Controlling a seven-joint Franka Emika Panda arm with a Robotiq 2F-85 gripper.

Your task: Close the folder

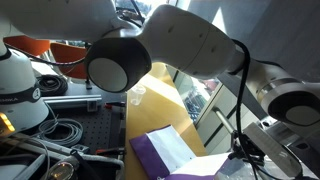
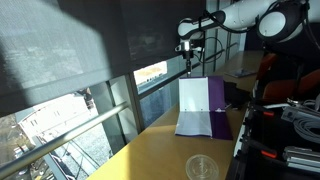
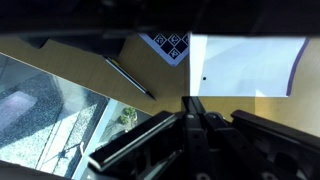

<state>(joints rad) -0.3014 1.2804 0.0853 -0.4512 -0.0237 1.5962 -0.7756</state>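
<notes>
The purple folder [image 2: 218, 100] lies open on the yellow table [image 2: 150, 150]. One flap with white paper stands raised upright, and the other half lies flat. In an exterior view it shows as purple cover with white sheets [image 1: 150, 155] under the arm. My gripper [image 2: 189, 70] is right above the raised flap's top edge. In the wrist view my fingers [image 3: 192, 102] are pressed together at the corner of the white sheet [image 3: 245, 65], which has a purple strip at its right edge. The grip point itself is dark and hard to make out.
A clear plastic cup [image 2: 202, 167] stands on the table nearer the camera. A dark pen [image 3: 130, 78] and a printed marker tag [image 3: 165, 45] lie beside the folder. The table runs along a window ledge [image 2: 120, 110]. Cables and equipment [image 1: 60, 130] sit on the other side.
</notes>
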